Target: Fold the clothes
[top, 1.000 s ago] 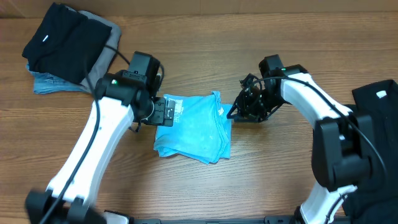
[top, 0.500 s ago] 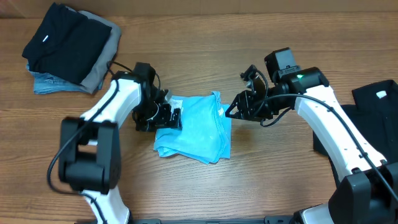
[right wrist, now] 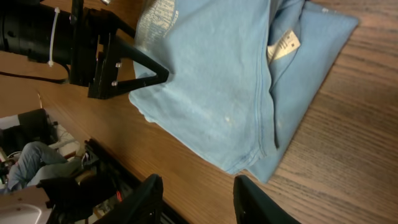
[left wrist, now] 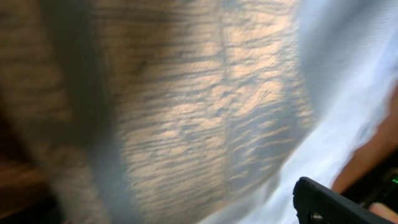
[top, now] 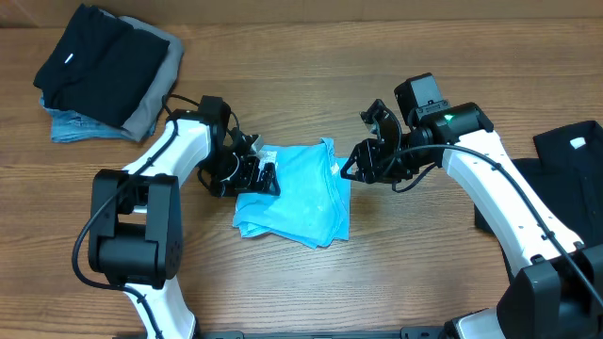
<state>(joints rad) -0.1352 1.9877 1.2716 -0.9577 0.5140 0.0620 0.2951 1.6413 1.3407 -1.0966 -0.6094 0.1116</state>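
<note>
T-shirt, light blue: folded to a small packet, mid-worktop. Left claw: spread wide at its left edge, nothing taken. Right claw: fingers apart, empty, just off the right edge. Advice: the left should bite every layer, not the top fold alone, so the packet lifts whole. Neck label, white, print too small to read; lettering likewise. Far left: pile, black garment topmost, white label illegible.
</note>
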